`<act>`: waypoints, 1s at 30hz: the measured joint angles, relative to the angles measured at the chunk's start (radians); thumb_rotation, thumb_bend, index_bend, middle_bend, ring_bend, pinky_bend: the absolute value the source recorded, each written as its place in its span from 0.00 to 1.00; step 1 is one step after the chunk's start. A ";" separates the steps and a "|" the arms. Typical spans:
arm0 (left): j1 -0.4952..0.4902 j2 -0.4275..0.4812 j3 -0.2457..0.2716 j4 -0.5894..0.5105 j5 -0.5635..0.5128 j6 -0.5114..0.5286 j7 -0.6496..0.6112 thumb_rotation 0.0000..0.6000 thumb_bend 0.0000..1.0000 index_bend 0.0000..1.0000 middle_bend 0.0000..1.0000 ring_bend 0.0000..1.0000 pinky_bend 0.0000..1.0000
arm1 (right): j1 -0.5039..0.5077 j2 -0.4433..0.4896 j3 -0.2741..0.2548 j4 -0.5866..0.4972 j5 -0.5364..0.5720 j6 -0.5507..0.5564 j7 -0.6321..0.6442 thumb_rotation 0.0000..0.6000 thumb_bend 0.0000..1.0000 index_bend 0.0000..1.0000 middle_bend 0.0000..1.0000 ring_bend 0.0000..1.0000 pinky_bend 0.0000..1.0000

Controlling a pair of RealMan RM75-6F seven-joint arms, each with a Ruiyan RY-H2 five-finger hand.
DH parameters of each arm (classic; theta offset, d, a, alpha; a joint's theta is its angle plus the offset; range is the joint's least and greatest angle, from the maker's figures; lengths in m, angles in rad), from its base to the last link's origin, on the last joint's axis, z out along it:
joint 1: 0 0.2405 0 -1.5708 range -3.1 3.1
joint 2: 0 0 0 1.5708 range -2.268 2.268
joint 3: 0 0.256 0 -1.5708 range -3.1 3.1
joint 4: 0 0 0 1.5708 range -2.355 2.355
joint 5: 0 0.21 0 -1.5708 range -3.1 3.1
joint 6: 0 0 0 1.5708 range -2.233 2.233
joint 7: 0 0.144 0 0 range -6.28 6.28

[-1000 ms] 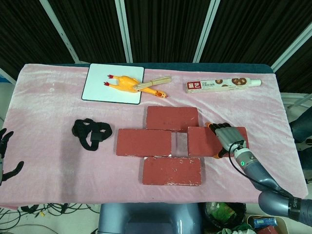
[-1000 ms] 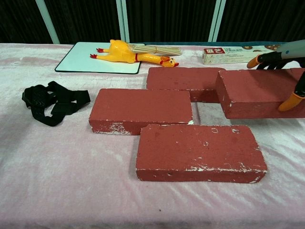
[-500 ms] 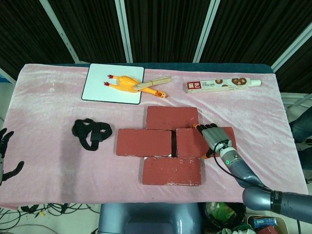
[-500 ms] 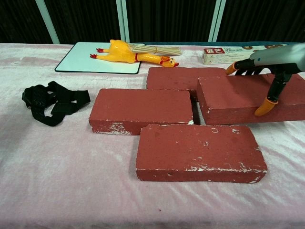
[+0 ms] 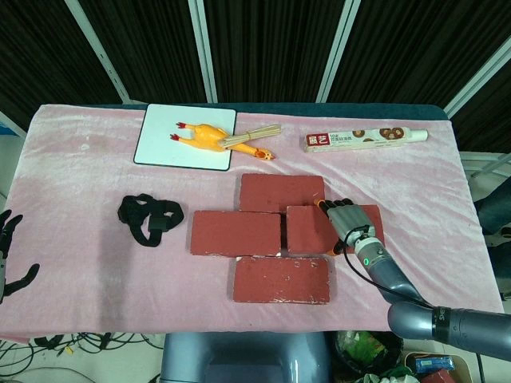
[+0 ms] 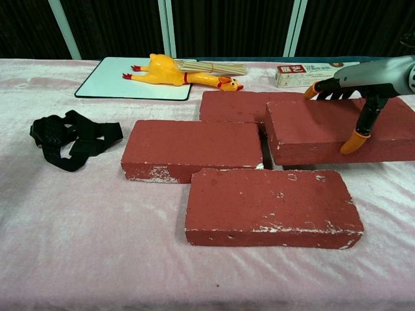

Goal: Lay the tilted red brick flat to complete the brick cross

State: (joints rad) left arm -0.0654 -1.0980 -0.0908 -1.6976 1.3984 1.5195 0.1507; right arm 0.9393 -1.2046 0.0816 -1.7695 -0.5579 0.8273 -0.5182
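Note:
Three red bricks lie flat on the pink cloth: a far one (image 5: 281, 192), a left one (image 5: 235, 233) and a near one (image 5: 281, 279). The fourth red brick (image 5: 315, 230) is held up off the cloth on the right, slightly tilted, its far left corner (image 6: 285, 110) overlapping the far brick (image 6: 237, 105). My right hand (image 5: 345, 225) lies across it and grips it, fingers over the far edge and thumb (image 6: 353, 141) down the near edge. My left hand (image 5: 9, 257) hangs off the table's left front corner, fingers spread and holding nothing.
A black strap (image 5: 149, 219) lies left of the bricks. At the back, a white board (image 5: 160, 144) holds a rubber chicken (image 5: 209, 137) and a bundle of sticks (image 5: 251, 137). A long box (image 5: 366, 139) lies at the back right.
My right hand has carried the right brick leftwards, closing the gap to the left brick; its corner now overlaps the far brick. The left hand has not moved.

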 measured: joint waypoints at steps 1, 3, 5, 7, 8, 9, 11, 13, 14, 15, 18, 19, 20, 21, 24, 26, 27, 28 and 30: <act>0.000 0.000 0.000 0.000 0.000 0.000 0.000 1.00 0.25 0.09 0.03 0.00 0.00 | 0.002 0.000 -0.001 0.000 0.001 0.000 -0.001 1.00 0.10 0.11 0.24 0.22 0.09; 0.000 0.000 0.001 0.000 0.000 -0.002 0.002 1.00 0.25 0.10 0.03 0.00 0.00 | 0.004 -0.001 0.000 -0.002 0.002 0.001 0.000 1.00 0.10 0.11 0.24 0.22 0.09; -0.001 0.000 0.001 0.000 0.002 -0.003 0.002 1.00 0.25 0.10 0.03 0.00 0.00 | 0.007 -0.002 0.000 -0.006 0.003 0.005 0.002 1.00 0.10 0.11 0.24 0.22 0.09; -0.002 0.000 0.002 0.000 0.001 -0.004 0.002 1.00 0.25 0.09 0.03 0.00 0.00 | 0.010 -0.003 -0.001 -0.007 0.004 0.008 0.003 1.00 0.10 0.11 0.24 0.22 0.09; -0.002 0.000 0.002 0.000 0.002 -0.004 0.002 1.00 0.25 0.09 0.03 0.00 0.00 | 0.012 -0.005 -0.002 -0.007 0.004 0.011 0.004 1.00 0.10 0.11 0.24 0.22 0.09; -0.002 0.000 0.002 -0.001 0.003 -0.004 0.002 1.00 0.25 0.09 0.03 0.00 0.00 | 0.012 -0.006 -0.002 -0.007 0.004 0.012 0.005 1.00 0.10 0.11 0.24 0.22 0.09; -0.002 0.001 0.001 -0.001 0.001 -0.004 0.002 1.00 0.25 0.09 0.03 0.00 0.00 | 0.014 -0.009 -0.005 -0.008 0.002 0.014 0.005 1.00 0.10 0.11 0.24 0.22 0.09; -0.001 -0.001 0.001 -0.001 -0.002 -0.003 0.003 1.00 0.25 0.09 0.03 0.00 0.00 | 0.016 -0.011 -0.009 -0.008 0.000 0.015 0.004 1.00 0.10 0.11 0.24 0.22 0.09; -0.001 -0.001 0.001 -0.001 -0.002 -0.003 0.004 1.00 0.25 0.09 0.03 0.00 0.00 | 0.017 -0.013 -0.011 -0.008 0.000 0.017 0.004 1.00 0.10 0.11 0.24 0.22 0.09; -0.001 -0.002 0.000 -0.002 -0.003 -0.003 0.005 1.00 0.25 0.09 0.03 0.00 0.00 | 0.019 -0.015 -0.011 -0.009 0.001 0.019 0.004 1.00 0.10 0.11 0.24 0.22 0.09; -0.001 -0.002 -0.001 -0.003 -0.005 -0.002 0.006 1.00 0.25 0.09 0.03 0.00 0.00 | 0.022 -0.019 -0.012 -0.009 0.003 0.023 0.004 1.00 0.10 0.11 0.24 0.22 0.09; -0.001 -0.002 -0.001 -0.003 -0.006 -0.002 0.005 1.00 0.25 0.09 0.03 0.00 0.00 | 0.023 -0.020 -0.013 -0.010 0.004 0.025 0.004 1.00 0.10 0.11 0.24 0.22 0.09; -0.001 -0.001 -0.001 -0.003 -0.006 -0.002 0.005 1.00 0.25 0.09 0.03 0.00 0.00 | 0.024 -0.022 -0.014 -0.010 0.006 0.027 0.004 1.00 0.10 0.11 0.24 0.22 0.09; -0.001 -0.001 -0.002 -0.003 -0.006 -0.002 0.005 1.00 0.25 0.09 0.03 0.00 0.00 | 0.025 -0.023 -0.015 -0.010 0.008 0.029 0.003 1.00 0.10 0.11 0.24 0.22 0.09; -0.001 -0.001 -0.001 -0.003 -0.006 -0.002 0.005 1.00 0.25 0.09 0.03 0.00 0.00 | 0.028 -0.027 -0.017 -0.009 0.013 0.035 0.001 1.00 0.10 0.11 0.23 0.22 0.09; -0.001 -0.001 -0.001 -0.004 -0.006 -0.002 0.006 1.00 0.25 0.09 0.03 0.00 0.00 | 0.029 -0.030 -0.017 -0.007 0.015 0.039 0.002 1.00 0.10 0.11 0.22 0.22 0.09; -0.001 -0.001 -0.001 -0.004 -0.006 -0.001 0.006 1.00 0.25 0.09 0.03 0.00 0.00 | 0.029 -0.032 -0.017 -0.006 0.016 0.040 0.002 1.00 0.10 0.11 0.21 0.21 0.09; -0.001 -0.001 -0.002 -0.005 -0.006 -0.001 0.006 1.00 0.25 0.09 0.03 0.00 0.00 | 0.030 -0.033 -0.017 -0.006 0.016 0.041 0.003 1.00 0.10 0.11 0.21 0.21 0.09; 0.000 -0.001 -0.002 -0.005 -0.007 -0.001 0.006 1.00 0.25 0.09 0.03 0.00 0.00 | 0.031 -0.033 -0.017 -0.008 0.018 0.042 0.002 1.00 0.10 0.11 0.20 0.21 0.09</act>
State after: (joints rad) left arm -0.0658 -1.0994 -0.0926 -1.7023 1.3914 1.5186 0.1564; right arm 0.9707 -1.2377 0.0643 -1.7770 -0.5403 0.8697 -0.5159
